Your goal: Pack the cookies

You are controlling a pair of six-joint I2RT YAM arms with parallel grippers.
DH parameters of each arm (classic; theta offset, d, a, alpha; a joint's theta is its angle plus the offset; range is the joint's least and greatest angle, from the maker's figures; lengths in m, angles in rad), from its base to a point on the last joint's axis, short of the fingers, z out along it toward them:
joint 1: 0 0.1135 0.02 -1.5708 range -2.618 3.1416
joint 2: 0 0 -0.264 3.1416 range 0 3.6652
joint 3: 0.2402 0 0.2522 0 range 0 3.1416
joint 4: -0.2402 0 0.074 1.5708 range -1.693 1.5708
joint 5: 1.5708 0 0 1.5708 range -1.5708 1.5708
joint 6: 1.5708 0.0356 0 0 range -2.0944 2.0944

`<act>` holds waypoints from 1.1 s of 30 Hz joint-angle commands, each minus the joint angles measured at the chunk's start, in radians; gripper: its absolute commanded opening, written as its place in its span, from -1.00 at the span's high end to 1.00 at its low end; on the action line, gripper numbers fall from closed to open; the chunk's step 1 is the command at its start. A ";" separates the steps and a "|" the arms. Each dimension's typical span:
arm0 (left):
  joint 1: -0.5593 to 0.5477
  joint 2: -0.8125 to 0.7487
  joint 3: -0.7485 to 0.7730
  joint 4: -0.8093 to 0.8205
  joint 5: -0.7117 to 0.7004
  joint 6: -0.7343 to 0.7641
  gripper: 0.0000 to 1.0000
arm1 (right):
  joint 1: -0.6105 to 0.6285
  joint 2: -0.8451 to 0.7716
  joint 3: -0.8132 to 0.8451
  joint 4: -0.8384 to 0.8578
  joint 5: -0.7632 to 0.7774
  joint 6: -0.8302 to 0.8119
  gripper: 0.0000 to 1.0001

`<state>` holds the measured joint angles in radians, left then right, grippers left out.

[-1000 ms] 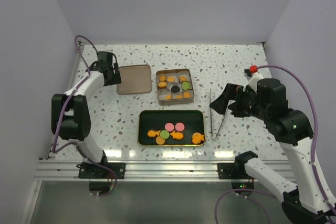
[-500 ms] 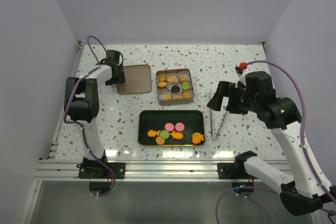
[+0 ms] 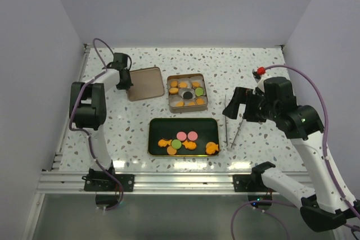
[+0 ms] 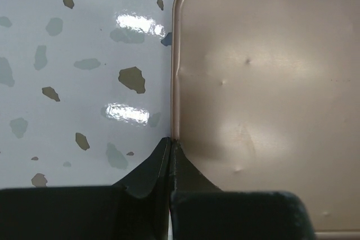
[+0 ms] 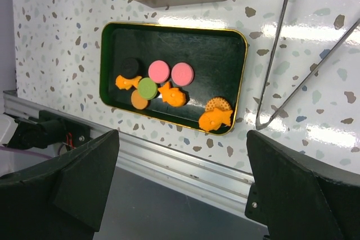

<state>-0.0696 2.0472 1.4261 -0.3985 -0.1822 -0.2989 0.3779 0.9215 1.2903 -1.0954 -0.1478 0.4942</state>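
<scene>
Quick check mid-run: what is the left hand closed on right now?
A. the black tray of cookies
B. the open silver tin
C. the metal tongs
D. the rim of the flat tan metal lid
D: the left wrist view shows the left hand shut, with its two fingers meeting right on the rim of the flat tan metal lid.

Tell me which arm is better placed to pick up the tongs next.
Right, likely. The right gripper hangs open close by the tongs, while the left gripper is across the table, jaws shut on the rim of the tan lid.
</scene>
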 commanded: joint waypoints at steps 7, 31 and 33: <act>0.013 -0.289 -0.030 0.085 0.038 -0.045 1.00 | 0.003 0.043 0.041 0.130 -0.155 0.088 -0.97; -0.062 -1.064 -0.363 0.543 -0.232 0.211 1.00 | 0.124 0.658 0.336 1.015 -0.585 1.314 -0.97; -0.081 -1.098 -0.368 0.546 -0.227 0.241 1.00 | 0.156 0.718 0.366 1.032 -0.585 1.340 -0.97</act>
<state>-0.1230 1.0039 1.0618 0.0216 -0.3901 -0.1272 0.4934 1.5696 1.6054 -0.1917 -0.6785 1.6466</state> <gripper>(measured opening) 0.018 0.986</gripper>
